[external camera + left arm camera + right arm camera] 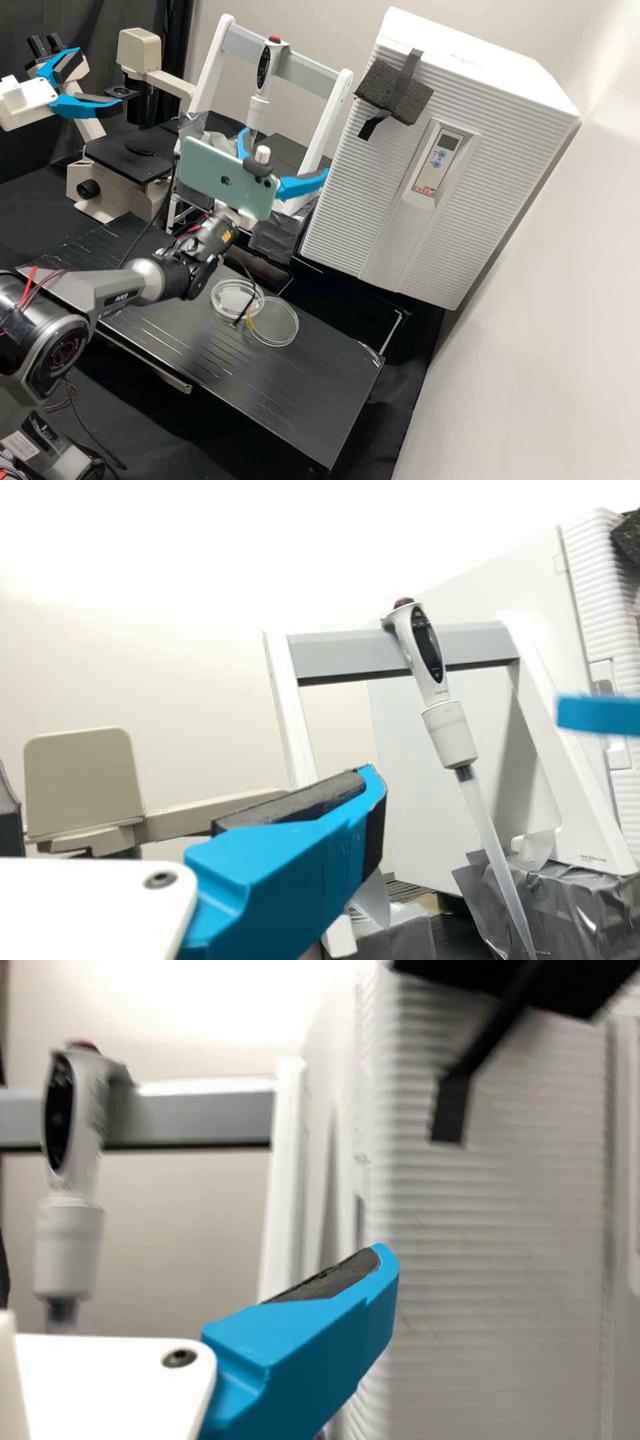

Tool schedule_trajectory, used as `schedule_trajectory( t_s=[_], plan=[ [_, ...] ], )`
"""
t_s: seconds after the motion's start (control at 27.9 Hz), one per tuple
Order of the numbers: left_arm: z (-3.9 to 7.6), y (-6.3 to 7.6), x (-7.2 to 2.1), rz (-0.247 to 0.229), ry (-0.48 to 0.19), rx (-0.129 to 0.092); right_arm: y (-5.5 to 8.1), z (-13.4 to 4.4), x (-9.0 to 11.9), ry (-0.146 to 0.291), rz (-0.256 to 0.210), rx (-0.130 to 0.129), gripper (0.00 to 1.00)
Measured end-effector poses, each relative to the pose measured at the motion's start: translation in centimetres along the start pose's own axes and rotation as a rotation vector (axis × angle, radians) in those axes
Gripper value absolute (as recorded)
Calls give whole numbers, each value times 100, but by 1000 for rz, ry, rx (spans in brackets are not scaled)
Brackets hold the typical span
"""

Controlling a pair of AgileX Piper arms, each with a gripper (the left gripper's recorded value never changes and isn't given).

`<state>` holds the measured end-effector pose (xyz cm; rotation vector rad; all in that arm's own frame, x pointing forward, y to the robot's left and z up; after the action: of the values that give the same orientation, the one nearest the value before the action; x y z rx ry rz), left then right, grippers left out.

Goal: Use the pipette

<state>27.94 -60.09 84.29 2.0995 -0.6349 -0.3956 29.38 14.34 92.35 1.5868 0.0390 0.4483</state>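
A white pipette [262,75] with a red top button hangs upright from the grey crossbar of a white stand [319,75]. My right gripper [275,164] is open just below it, its blue fingers not around the pipette's thin lower end, not touching it. In the right wrist view the pipette [68,1175] hangs off to one side beyond one blue finger [315,1335]. My left gripper [97,79] is open, held high at the far left, well away from the stand. Its wrist view looks across at the pipette [438,695] past one blue finger [300,860].
A large white ribbed cabinet [440,160] stands right of the stand. A beige microscope [110,170] sits at the back left under my left gripper. Two clear petri dishes [255,310] lie on the black bench [280,393]. A mint phone [227,177] rides on the right wrist.
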Motion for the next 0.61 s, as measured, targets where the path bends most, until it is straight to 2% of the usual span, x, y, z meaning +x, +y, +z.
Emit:
schedule_trajectory(
  t_s=[0.14,0.21,0.29,0.32,0.43,0.5,0.61],
  plan=[
    [-48,7,-8,1,15,-14,-12,-182,103,18,-24,33,100],
    [-65,10,-11,2,21,-21,-31,-283,140,34,-34,40,100],
    [-85,13,-15,3,27,-28,-53,-366,165,48,-48,23,100],
    [-97,15,-17,3,31,-28,-70,-444,185,67,-58,0,100],
    [-125,19,-23,4,41,-37,-94,-621,229,108,-65,-29,100],
    [-128,19,-24,4,40,-42,-103,-678,255,118,-69,-47,100],
    [-139,19,-28,1,38,-40,-125,-750,355,123,-56,-50,100]
  ],
)
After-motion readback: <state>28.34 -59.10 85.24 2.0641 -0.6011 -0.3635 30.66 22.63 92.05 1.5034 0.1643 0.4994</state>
